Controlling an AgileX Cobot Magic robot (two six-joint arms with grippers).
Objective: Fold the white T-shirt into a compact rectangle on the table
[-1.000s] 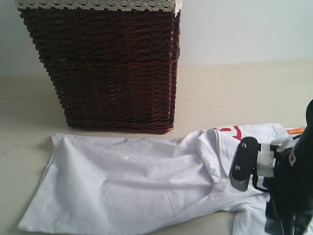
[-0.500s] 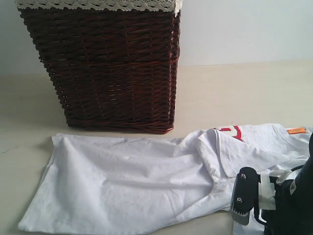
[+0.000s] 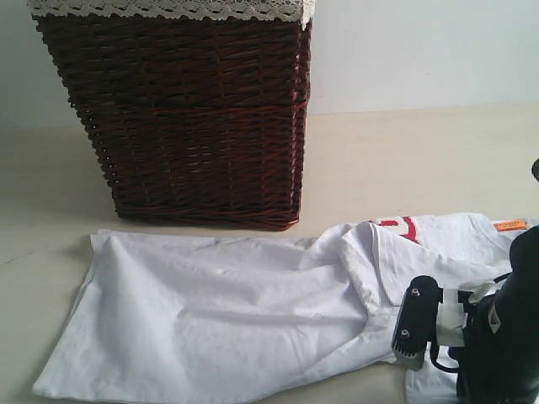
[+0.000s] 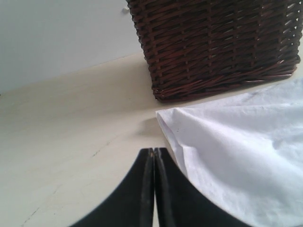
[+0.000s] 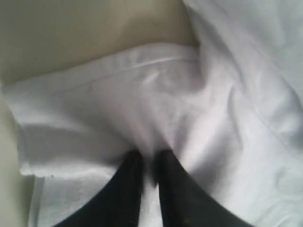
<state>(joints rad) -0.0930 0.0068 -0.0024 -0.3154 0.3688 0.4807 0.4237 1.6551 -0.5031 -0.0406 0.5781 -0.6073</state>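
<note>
The white T-shirt (image 3: 219,311) lies spread and wrinkled on the table (image 3: 404,160), with red lettering (image 3: 402,225) showing at its far right. My right gripper (image 3: 413,358) is low on the shirt's near right part. In the right wrist view its dark fingers (image 5: 128,179) stand close together with white cloth (image 5: 142,94) between them, not yet pinched. My left gripper (image 4: 154,150) is shut and empty, over bare table (image 4: 71,142) just beside a corner of the shirt (image 4: 236,156). It does not show in the exterior view.
A tall dark brown wicker basket (image 3: 194,118) with cream lace trim stands behind the shirt, close to its far edge (image 4: 213,42). An orange tag (image 3: 509,225) sits at the shirt's right end. A pale wall (image 3: 421,50) closes off the back.
My right gripper has come down from above the shirt's right part to its near edge, and is closing on the cloth. The shirt, basket and left gripper look the same.
</note>
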